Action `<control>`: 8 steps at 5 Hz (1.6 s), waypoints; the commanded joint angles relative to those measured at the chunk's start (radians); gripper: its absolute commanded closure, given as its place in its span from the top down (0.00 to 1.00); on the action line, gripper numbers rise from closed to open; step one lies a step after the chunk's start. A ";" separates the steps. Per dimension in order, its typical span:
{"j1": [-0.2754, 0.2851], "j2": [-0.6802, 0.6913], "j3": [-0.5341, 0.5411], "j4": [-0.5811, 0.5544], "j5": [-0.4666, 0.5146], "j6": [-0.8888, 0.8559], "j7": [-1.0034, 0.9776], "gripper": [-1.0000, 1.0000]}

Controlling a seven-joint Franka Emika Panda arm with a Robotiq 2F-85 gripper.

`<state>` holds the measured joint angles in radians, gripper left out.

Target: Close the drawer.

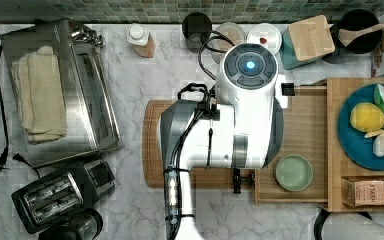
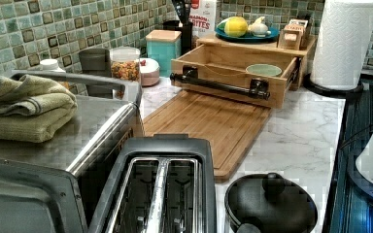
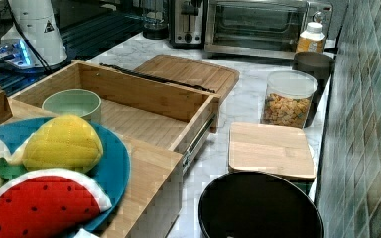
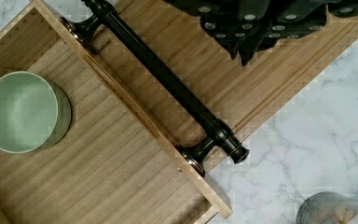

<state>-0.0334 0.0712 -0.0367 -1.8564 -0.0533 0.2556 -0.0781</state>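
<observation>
The drawer [image 1: 305, 125] stands pulled out from the wooden cabinet [image 1: 334, 145], toward the top view's left. Its light-wood box [image 2: 209, 60] [image 3: 144, 94] [image 4: 112, 158] holds a pale green bowl [image 1: 293, 173] [image 2: 263, 70] [image 3: 72, 104] [image 4: 21, 111]. A long black bar handle [image 2: 218, 85] [image 3: 154, 77] [image 4: 168, 81] runs along the front panel. My white arm [image 1: 245, 115] hangs over the drawer front and hides most of the handle in the top view. In the wrist view my gripper [image 4: 254, 44] hovers above the cutting board [image 4: 270, 79], just in front of the handle and apart from it.
The cutting board [image 1: 152, 145] [image 2: 209, 121] lies flat under the drawer front. A blue plate of toy fruit [image 1: 370, 125] sits on the cabinet top. A toaster oven with a towel [image 1: 55, 95], a toaster [image 1: 55, 195], jars [image 3: 287, 99] and a paper towel roll [image 2: 342, 43] ring the marble counter.
</observation>
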 commanded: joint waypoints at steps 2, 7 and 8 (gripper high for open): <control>0.006 0.009 0.013 -0.055 0.011 0.045 -0.116 0.00; 0.064 -0.045 0.111 -0.311 0.106 0.372 -0.484 0.00; 0.066 -0.032 0.122 -0.335 0.013 0.408 -0.466 0.00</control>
<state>0.0036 0.0568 0.0347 -2.2012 -0.0199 0.6582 -0.5371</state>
